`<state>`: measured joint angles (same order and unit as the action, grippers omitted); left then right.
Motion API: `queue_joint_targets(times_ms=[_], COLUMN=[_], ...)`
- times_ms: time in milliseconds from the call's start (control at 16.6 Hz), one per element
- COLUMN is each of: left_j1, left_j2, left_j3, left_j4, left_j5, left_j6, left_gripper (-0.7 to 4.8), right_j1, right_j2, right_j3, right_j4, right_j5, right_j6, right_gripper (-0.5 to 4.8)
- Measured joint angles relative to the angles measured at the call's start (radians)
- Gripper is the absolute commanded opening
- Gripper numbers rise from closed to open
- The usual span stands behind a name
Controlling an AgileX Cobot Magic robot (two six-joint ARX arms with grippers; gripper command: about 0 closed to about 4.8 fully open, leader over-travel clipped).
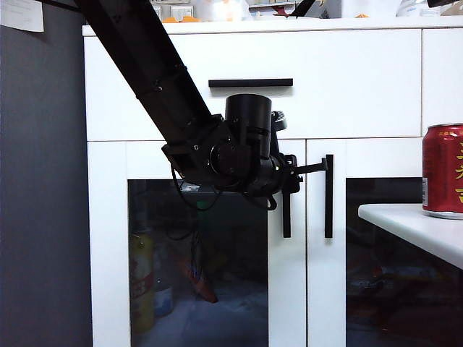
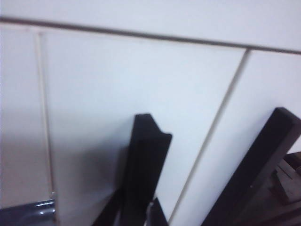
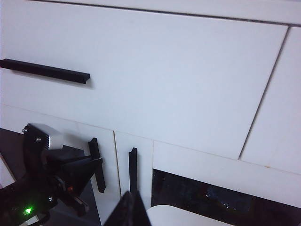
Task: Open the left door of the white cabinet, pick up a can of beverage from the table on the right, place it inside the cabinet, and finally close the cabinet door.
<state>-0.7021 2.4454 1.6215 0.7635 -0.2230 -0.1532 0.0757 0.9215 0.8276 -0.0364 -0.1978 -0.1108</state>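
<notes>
The white cabinet [image 1: 347, 79] fills the exterior view. Its left door [image 1: 286, 289] has a dark glass panel and stands shut. My left gripper [image 1: 289, 177] reaches in from the upper left and is shut on the top of that door's black vertical handle [image 1: 286, 213]. In the left wrist view the handle [image 2: 146, 155] runs between the two fingers of the left gripper [image 2: 141, 214]. The red can of beverage [image 1: 443, 170] stands upright on the table [image 1: 412, 228] at the right. My right gripper [image 3: 129, 209] is shut and empty, hanging near the table's corner [image 3: 188, 217].
The right door's handle [image 1: 329, 195] stands just right of the held one. The drawer's horizontal handle [image 1: 250, 82] is above the left gripper. A yellow bottle [image 1: 142, 282] shows behind the left glass. A dark wall [image 1: 43, 181] borders the cabinet's left side.
</notes>
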Motion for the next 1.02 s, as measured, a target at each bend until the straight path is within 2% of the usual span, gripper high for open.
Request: queue_joint_targets(times_ms=[241, 301, 361, 481, 842, 1023], left_j1=[0.000, -0.005, -0.024, -0.042, -0.040, -0.049], left_j2=[0.000, 0.001, 0.005, 0.007, 0.006, 0.007], left_j3=[0.000, 0.000, 0.008, 0.010, 0.012, 0.015], left_j4=[0.001, 0.004, 0.002, 0.000, -0.011, -0.017], left_j5=[-0.005, -0.040, -0.137, -0.243, -0.261, -0.320], left_j6=[0.000, -0.001, -0.002, -0.004, -0.005, -0.006], left_gripper=[-0.06, -0.06, -0.06, -0.06, -0.06, -0.06], right_j1=[0.000, 0.000, 0.000, 0.000, 0.000, 0.000], right_j2=[0.000, 0.000, 0.000, 0.000, 0.000, 0.000], right_j3=[0.000, 0.000, 0.000, 0.000, 0.000, 0.000], right_j4=[0.000, 0.000, 0.000, -0.001, -0.001, -0.001], right_j5=[-0.002, -0.004, -0.005, -0.005, -0.005, -0.005], right_j6=[0.002, 0.003, 0.004, 0.005, 0.005, 0.005], right_gripper=[-0.05, -0.05, -0.05, -0.05, -0.05, -0.05])
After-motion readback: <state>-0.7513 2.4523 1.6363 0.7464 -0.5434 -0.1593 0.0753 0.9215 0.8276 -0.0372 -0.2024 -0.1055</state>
